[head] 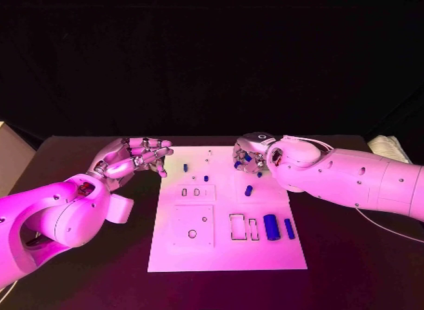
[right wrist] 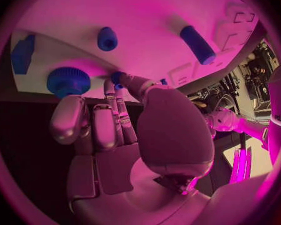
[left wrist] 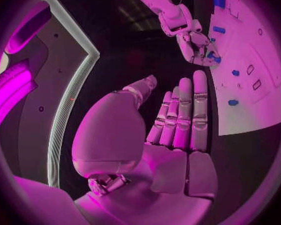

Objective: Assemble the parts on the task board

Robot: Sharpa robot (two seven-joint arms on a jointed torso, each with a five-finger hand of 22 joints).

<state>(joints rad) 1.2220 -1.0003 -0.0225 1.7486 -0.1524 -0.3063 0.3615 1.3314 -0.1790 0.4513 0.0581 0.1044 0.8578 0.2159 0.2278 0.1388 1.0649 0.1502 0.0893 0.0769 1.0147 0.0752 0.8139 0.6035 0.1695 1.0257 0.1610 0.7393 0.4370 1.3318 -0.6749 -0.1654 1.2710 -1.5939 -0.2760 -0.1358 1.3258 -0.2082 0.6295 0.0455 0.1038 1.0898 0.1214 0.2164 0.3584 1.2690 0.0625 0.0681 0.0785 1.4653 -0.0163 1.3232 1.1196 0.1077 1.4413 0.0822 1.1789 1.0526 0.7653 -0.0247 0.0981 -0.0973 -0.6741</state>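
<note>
White task board [head: 226,252], centre of the black table [head: 361,271]. Right hand [head: 250,155] over its far edge, pinching a small blue part [right wrist: 117,78] at the fingertips; long axis not discernible. Right wrist view adds a round knurled blue part [right wrist: 68,81] just beside those fingers. Left hand [head: 137,157] off the board's left edge, released, holding nothing.

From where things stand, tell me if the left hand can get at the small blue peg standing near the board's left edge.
Probably yes. The left hand hovers, holding nothing, just off the task board's left edge, and the blue peg stands close beside it with nothing between. The right hand is busy farther right.
</note>
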